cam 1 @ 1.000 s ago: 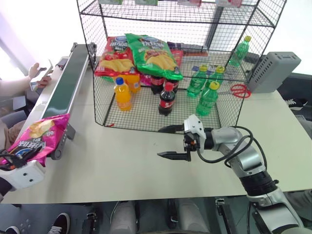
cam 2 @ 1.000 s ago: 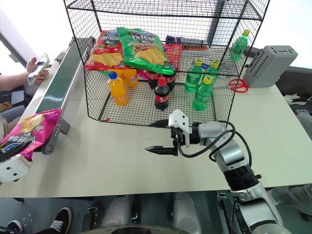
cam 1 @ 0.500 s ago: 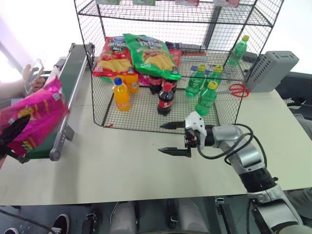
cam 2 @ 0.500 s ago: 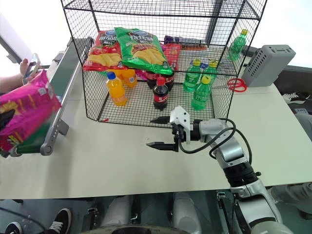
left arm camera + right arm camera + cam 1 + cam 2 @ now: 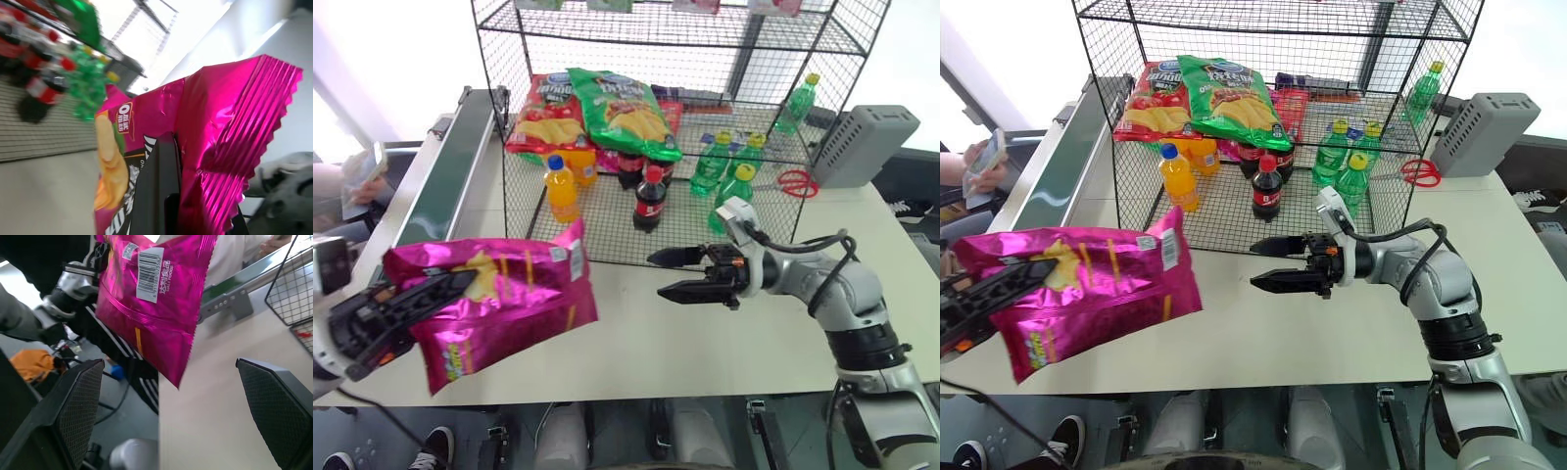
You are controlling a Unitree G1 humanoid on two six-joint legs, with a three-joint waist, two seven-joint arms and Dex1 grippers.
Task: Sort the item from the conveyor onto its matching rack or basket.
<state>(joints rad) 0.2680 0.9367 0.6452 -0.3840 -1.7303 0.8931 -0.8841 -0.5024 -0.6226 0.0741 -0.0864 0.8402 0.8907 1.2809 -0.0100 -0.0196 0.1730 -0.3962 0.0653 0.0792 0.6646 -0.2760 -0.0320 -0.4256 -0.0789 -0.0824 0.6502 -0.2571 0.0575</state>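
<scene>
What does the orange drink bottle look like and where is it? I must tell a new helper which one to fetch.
Look inside the black wire rack on the table. On its bottom tier, near its front left corner, stands the orange drink bottle. Its blue cap and orange liquid set it apart from the dark cola bottles and green bottles.

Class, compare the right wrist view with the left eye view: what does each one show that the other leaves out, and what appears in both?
Right wrist view alone: the readable print on the white barcode label on the pink chip bag, seen between its own wide-open fingers.

Left eye view alone: the bottles and the green chip bag in the black wire rack, and the whole right gripper.

Both: the pink bag clamped in the left gripper, the conveyor and the table.
</scene>
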